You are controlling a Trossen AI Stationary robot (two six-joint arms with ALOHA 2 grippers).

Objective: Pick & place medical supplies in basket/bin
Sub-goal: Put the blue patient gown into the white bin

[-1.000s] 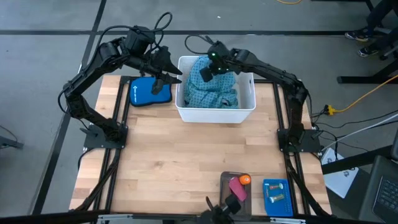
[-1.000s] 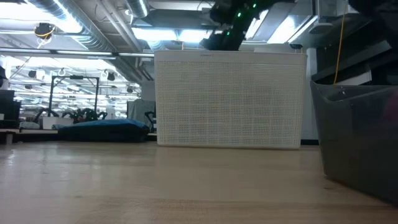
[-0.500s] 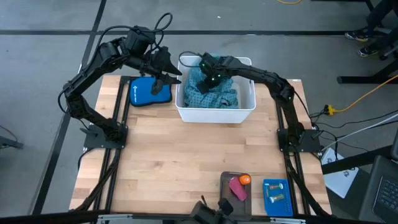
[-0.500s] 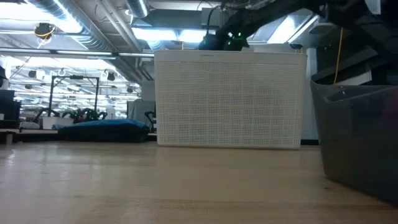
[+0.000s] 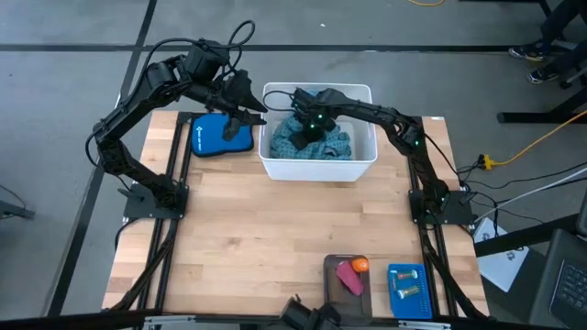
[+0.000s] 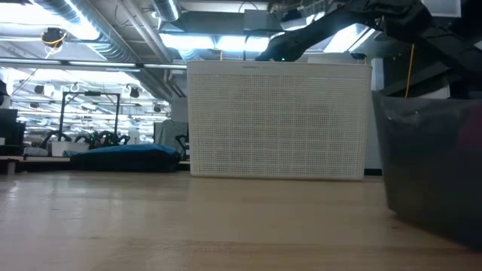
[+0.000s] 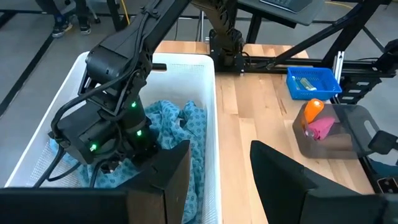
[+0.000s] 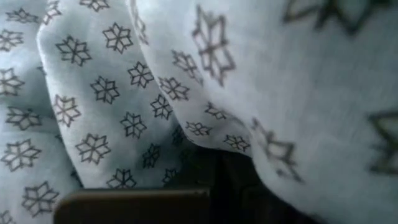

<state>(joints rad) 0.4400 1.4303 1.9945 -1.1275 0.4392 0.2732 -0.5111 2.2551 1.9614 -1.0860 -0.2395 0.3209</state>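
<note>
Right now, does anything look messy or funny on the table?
Only a little: the teal cloth lies crumpled in the white tub, and the right end effector is buried in its folds. Nothing looks spilled or broken.

- Both arms (image 5: 138, 119) are matt black, built of slim links joined by bulkier rounded joints.
- Black cables (image 5: 240, 32) loop loose above the left arm's wrist.
- Small green lights (image 7: 132, 106) glow on the right arm's wrist housing (image 7: 106, 124).
- The left gripper's fingers (image 7: 168, 177) are broad, flat, dark plates.
- Each arm rises from a black base bracket (image 5: 151, 197).
</note>
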